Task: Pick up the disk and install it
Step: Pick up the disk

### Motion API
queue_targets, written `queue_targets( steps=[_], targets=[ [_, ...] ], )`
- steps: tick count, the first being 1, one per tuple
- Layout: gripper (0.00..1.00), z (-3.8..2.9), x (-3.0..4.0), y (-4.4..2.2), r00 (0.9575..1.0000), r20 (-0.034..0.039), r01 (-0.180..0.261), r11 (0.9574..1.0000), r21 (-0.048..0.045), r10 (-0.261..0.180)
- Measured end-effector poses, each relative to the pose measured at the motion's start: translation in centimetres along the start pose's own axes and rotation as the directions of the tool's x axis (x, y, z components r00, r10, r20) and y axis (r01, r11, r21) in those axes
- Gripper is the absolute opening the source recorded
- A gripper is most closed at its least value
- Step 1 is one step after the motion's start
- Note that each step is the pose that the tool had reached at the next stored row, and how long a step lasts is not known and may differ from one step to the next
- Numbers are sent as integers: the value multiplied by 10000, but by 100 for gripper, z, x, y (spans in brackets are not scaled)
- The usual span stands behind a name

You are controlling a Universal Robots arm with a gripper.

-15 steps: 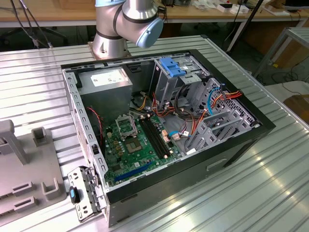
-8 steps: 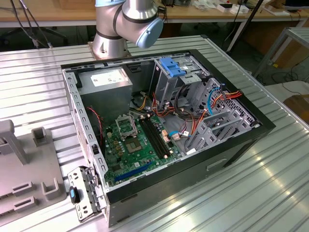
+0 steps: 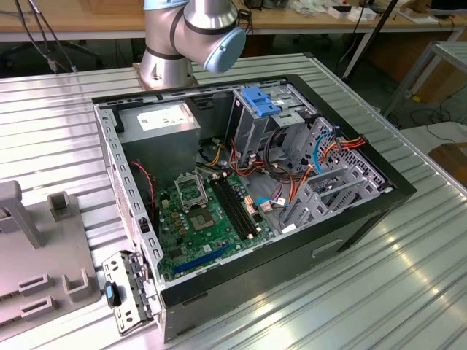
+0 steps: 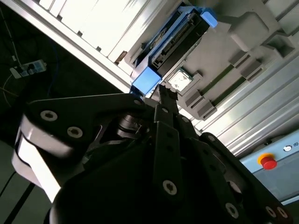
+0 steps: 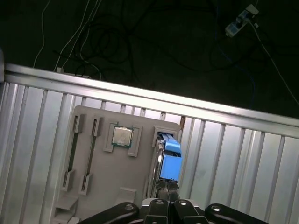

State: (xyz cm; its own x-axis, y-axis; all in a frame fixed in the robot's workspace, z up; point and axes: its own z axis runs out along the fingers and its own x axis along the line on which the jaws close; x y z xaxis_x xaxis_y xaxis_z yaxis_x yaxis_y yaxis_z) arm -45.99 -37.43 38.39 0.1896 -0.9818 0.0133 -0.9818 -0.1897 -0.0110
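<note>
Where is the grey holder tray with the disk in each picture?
Exterior view: grey holder tray at the exterior view's left edge.
First wrist view: tray holding the disk and a processor chip.
Second wrist view: tray holding the upright disk.
Shared landmark: the ribbed metal table.

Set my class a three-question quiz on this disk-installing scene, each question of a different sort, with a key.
1. True or false: the disk already sits inside the computer case.
2. What lies in the grey holder beside the disk? A: a processor chip. B: a fan. C: a screwdriver.
3. In the second wrist view, which thing is the end effector nearest to?
Key: 1, false: it stands on edge in a slot of the grey holder, outside the computer case. 2, A. 3, the disk.
</note>
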Motion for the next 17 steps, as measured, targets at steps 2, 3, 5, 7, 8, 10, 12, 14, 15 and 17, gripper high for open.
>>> queue_targets(
  steps=[2, 3, 5, 7, 8, 10, 12, 14, 15, 17],
  targets=[
    [11, 0, 0, 0, 10000, -1, 0, 10000, 1, 0],
    [11, 0, 0, 0, 10000, -1, 0, 10000, 1, 0],
    [11, 0, 0, 1, 10000, -1, 0, 10000, 1, 0],
    [24, 1, 0, 1, 10000, -1, 0, 10000, 2, 0],
    [30, 0, 0, 1, 10000, -1, 0, 10000, 2, 0],
    [42, 1, 0, 1, 10000, -1, 0, 10000, 2, 0],
    [48, 3, 0, 2, 10000, -3, -2, 10000, 4, 2],
    [55, 13, -1, 6, 10000, -4, -72, 10000, 8, 72],
    [55, 22, -4, 7, 9999, -6, -154, 9999, 5, 154],
    [55, 52, -6, 8, 9993, -8, -385, 9993, 3, 385]
  ],
)
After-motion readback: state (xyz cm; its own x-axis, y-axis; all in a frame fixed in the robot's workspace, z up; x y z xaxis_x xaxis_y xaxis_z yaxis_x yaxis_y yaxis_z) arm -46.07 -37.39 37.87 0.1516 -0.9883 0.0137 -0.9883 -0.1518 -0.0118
